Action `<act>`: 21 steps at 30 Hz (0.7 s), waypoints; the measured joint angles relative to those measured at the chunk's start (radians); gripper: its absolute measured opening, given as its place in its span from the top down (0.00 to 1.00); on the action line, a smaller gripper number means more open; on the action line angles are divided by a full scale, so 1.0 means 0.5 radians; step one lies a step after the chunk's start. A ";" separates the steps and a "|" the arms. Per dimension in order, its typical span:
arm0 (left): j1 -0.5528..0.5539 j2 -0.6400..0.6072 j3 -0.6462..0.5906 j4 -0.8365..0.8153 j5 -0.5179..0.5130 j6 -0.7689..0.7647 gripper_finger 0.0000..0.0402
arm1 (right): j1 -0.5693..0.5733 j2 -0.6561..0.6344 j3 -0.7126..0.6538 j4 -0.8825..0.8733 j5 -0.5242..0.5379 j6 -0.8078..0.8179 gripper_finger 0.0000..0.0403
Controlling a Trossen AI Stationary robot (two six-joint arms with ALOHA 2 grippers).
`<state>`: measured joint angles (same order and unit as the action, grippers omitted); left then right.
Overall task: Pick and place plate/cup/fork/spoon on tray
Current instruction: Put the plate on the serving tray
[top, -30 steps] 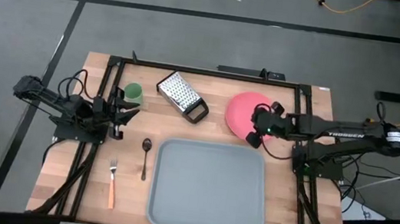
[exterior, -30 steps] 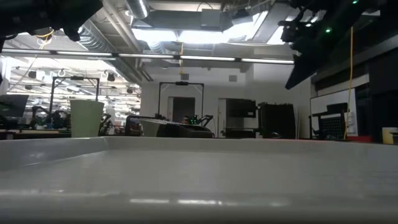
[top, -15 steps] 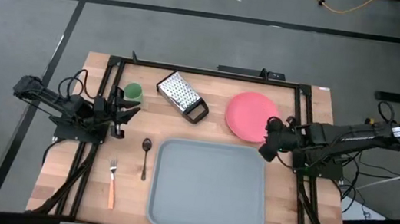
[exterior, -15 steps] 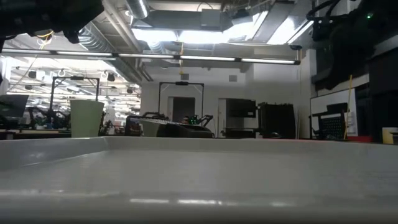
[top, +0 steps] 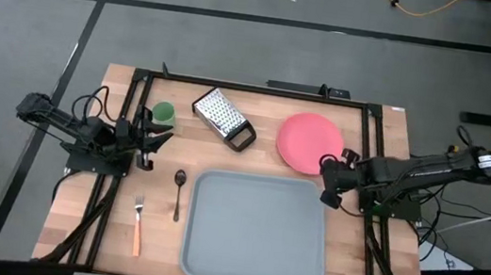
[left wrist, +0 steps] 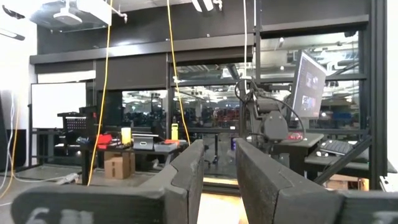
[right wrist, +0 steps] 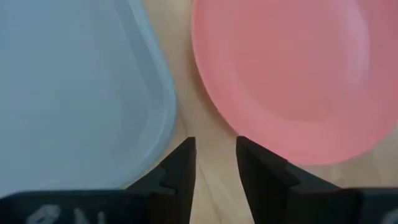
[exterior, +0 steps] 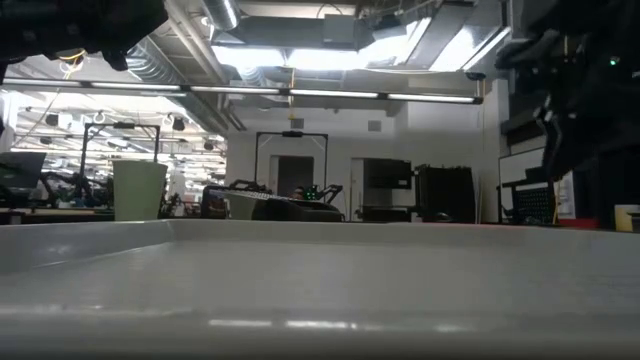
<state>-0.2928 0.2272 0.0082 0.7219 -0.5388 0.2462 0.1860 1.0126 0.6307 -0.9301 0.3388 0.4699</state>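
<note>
The pink-red plate [top: 307,143] lies flat on the wood at the far right, and it also shows in the right wrist view [right wrist: 298,74]. The grey-blue tray [top: 257,231] lies at the near middle. The green cup [top: 164,114] stands at the far left. The dark spoon [top: 179,190] and the orange-handled fork [top: 137,223] lie left of the tray. My right gripper [top: 327,182] [right wrist: 216,165] points down over the bare wood between the plate's near edge and the tray's far right corner [right wrist: 149,124], its fingers part open and empty. My left gripper [top: 145,139] [left wrist: 221,168] waits beside the cup, part open and level.
A perforated metal grater with a black handle [top: 224,118] lies between the cup and the plate. A black frame [top: 252,88] runs along the table's far and side edges. The tray's rim fills the front of the low view [exterior: 320,260].
My right gripper has drawn back from above the plate's near right part toward the table's near edge. It has come down over the gap between plate and tray. The plate has stayed where it was.
</note>
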 joint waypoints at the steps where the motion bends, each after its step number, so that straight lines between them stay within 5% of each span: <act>1: 0.000 0.000 0.000 0.000 0.000 0.000 0.79 | 0.000 0.017 -0.009 -0.001 -0.002 0.040 0.70; 13: 0.000 0.000 0.000 0.000 0.000 0.001 0.79 | -0.148 0.500 0.015 1.036 -0.004 -0.162 0.70; 21: 0.000 0.000 0.000 0.001 0.000 0.001 0.79 | -0.419 0.953 0.520 1.112 0.015 -0.373 0.70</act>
<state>-0.2928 0.2272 0.0082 0.7223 -0.5388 0.2468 -0.0236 1.4891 0.8909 -0.3742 0.3465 0.2835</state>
